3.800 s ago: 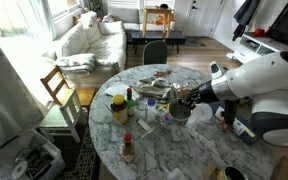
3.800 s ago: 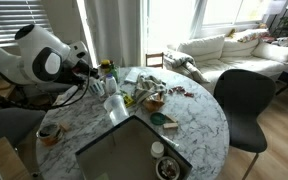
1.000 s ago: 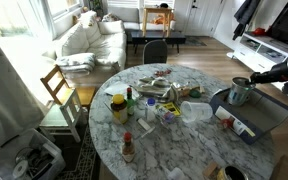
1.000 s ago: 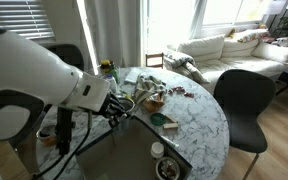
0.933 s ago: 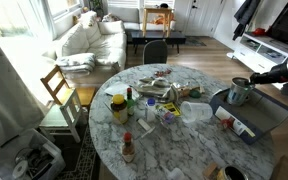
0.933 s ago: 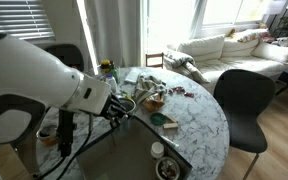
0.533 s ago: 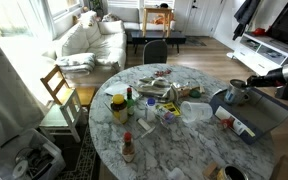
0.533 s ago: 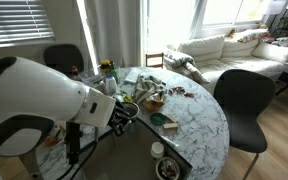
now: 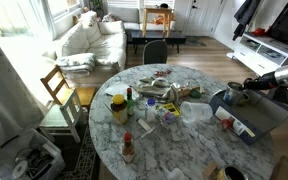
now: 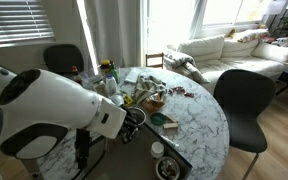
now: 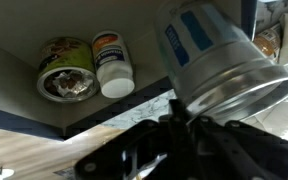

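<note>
**A:** Start at the left for me. What's on the table?

**B:** In an exterior view, a yellow-lidded jar [image 9: 118, 107] stands left of centre on the round marble table [image 9: 174, 150]. Bottles and wrappers crowd in to its right.

**A:** And further right?

**B:** A grey bin [image 9: 264, 122] sits on the right part of the table. Over its upper left part is the gripper [image 9: 243, 91], on an arm stretching in from the right edge of the frame. It is clamped on a metal cup [image 9: 234, 96].

**A:** Does the opposite camera show that as well?

**B:** Partly. There the white arm [image 10: 54, 110] fills the left half of the frame. The gripper [image 10: 132, 120] is only a dark knot near the centre, above the grey bin [image 10: 134, 155]. I can make out the cup's rim from that side.

**A:** And the wrist camera?

**B:** It shows the inside of the bin [image 11: 19, 95]. At upper left an open tin can [image 11: 67, 70] sits on the bin's floor with something brownish inside. Just beside it, to the right, is a white bottle [image 11: 112, 65] with an orange label. Further right the metal cup [image 11: 209, 60] fills the upper right of the frame. It is tilted, with a blue label on its side, and its rim is against the dark fingers [image 11: 154, 150] at the bottom. A strip of marble shows past the bin's wall near the middle.
</note>
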You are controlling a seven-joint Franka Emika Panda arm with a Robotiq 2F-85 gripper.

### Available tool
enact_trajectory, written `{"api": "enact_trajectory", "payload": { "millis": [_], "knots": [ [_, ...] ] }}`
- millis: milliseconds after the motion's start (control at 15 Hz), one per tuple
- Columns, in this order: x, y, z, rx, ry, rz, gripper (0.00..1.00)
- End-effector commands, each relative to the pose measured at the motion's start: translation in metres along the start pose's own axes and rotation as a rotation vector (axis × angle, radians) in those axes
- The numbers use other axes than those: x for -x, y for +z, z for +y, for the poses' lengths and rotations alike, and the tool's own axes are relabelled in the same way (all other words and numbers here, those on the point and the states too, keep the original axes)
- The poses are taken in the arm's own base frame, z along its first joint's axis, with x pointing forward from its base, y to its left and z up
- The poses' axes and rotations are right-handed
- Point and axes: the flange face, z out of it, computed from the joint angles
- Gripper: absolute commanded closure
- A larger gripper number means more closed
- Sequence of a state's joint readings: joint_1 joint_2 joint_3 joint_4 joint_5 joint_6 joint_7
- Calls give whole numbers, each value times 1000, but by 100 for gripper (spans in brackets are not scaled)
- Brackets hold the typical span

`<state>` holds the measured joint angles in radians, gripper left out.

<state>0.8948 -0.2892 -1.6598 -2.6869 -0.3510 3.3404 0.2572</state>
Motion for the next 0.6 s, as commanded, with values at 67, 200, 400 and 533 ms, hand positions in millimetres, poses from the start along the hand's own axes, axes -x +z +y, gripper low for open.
{"api": "enact_trajectory", "payload": {
  "millis": [67, 200, 400, 533],
  "knots": [
    [0, 16, 0, 19, 34, -8, 98],
    [0, 24, 0, 24, 54, -11, 98],
    [2, 37, 2, 36, 71, -25, 98],
    [3, 45, 6, 51, 82, -35, 98]
  ]
}}
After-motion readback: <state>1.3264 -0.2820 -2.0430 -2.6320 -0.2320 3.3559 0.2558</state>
